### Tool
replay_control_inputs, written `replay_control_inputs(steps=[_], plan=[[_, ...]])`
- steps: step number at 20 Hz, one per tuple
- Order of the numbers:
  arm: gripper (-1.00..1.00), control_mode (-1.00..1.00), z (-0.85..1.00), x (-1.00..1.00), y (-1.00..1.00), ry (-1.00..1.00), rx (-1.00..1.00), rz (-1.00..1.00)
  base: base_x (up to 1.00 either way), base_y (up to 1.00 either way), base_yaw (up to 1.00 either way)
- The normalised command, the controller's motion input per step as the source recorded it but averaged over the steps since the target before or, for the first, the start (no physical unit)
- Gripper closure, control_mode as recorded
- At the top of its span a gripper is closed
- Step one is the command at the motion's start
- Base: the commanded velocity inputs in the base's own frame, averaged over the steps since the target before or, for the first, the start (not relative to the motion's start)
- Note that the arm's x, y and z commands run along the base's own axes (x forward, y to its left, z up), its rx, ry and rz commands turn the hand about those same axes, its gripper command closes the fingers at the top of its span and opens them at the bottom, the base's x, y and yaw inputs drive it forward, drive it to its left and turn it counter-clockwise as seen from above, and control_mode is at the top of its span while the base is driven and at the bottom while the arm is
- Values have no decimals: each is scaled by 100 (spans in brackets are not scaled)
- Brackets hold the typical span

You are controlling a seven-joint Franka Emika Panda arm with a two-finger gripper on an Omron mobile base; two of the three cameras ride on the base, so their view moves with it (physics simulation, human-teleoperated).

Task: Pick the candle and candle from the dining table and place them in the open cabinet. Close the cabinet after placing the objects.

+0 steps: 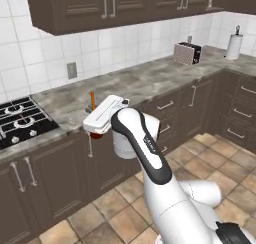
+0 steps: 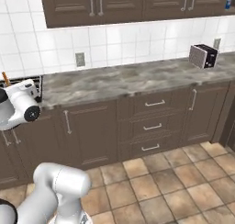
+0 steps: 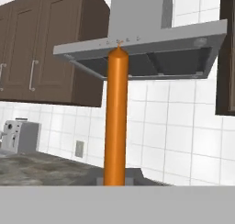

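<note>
The tool (image 1: pixel 93 122) is pressed together on the taper (image 3: pixel 115 117) — the thin orange candle, pinched near its dark red base so the stick rises straight up out of the hand. In the left base view its orange shaft pokes up behind the white hand, just above the front edge of the worktop (image 1: pixel 150 78) and beside the stove (image 1: pixel 20 119). In the hand view the taper runs upright through the middle of the picture, its tip level with the grey hood (image 3: pixel 151 44).

What the coming move turns on, as I judge it: the cabinet (image 1: pixel 120 5) hangs above and to one side of the tool, while the taper's long axis points up toward the hood. The doors seen here look shut — which one stands open I cannot tell. The taper would likely need tilting, or the hand carried up and round, to go in.
</note>
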Motion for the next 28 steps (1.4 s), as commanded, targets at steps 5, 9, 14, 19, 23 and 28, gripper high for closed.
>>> replay_control_inputs(steps=[5, 9, 14, 19, 23, 28], plan=[[100, 100, 0, 0, 0, 0, 0, 0, 99, -100, 0], [100, 100, 0, 0, 0, 0, 0, 0, 100, -100, 0], [100, 100, 0, 0, 0, 0, 0, 0, 100, -100, 0], [100, 100, 0, 0, 0, 0, 0, 0, 100, -100, 0], [100, 100, 0, 0, 0, 0, 0, 0, 100, -100, 0], [100, 100, 0, 0, 0, 0, 0, 0, 100, -100, 0]])
